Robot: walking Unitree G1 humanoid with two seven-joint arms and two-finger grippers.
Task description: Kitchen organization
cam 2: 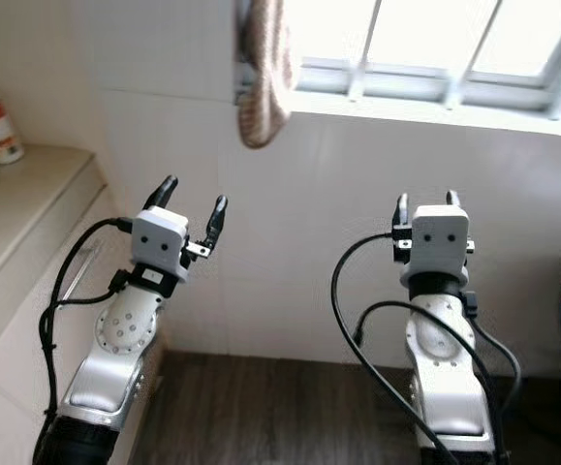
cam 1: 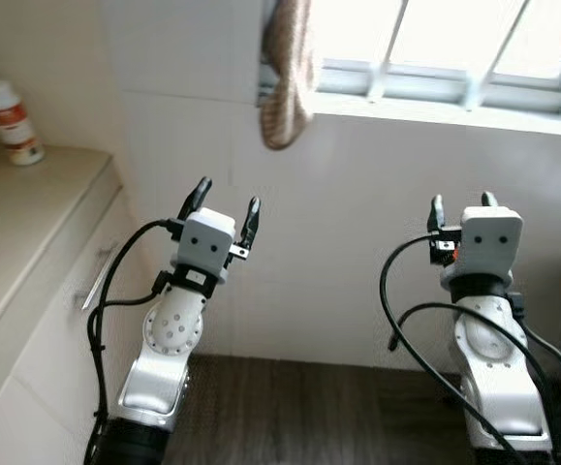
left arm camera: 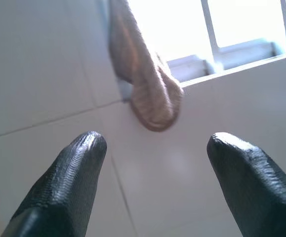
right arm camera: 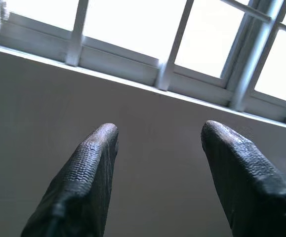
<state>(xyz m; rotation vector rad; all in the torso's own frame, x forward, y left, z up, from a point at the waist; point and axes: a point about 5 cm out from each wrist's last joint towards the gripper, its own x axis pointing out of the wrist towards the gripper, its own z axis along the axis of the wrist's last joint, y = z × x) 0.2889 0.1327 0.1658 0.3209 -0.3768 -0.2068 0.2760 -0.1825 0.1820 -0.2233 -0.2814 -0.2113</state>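
We face a white tiled wall [cam 1: 358,242] under a barred white-framed window [cam 1: 454,58], with both silver arms raised in front of us. Our left end effector [cam 1: 227,205] is held up before the wall, its two long black fingers [left arm camera: 68,182] spread apart with nothing between them. It sits below and a little to the left of a beige knitted cloth [cam 1: 288,77] that hangs bunched from the left corner of the window ledge, well apart from the fingertips. In the left wrist view the cloth [left arm camera: 147,84] hangs between and beyond the two finger pads, against the tiles.

Our right end effector [cam 1: 462,205] is raised to about the same height, further to the right, pointing at the bare wall beneath the window ledge. Its fingers [right arm camera: 83,182] are also apart and empty.

To the far left a pale beige bench [cam 1: 28,213] runs along the wall, with white cabinet fronts below it. A white plastic bottle with a red-orange label [cam 1: 9,121] stands upright near the back of the bench. Dark wood-look flooring [cam 1: 319,407] shows beneath the arms, and black cables loop beside each forearm.
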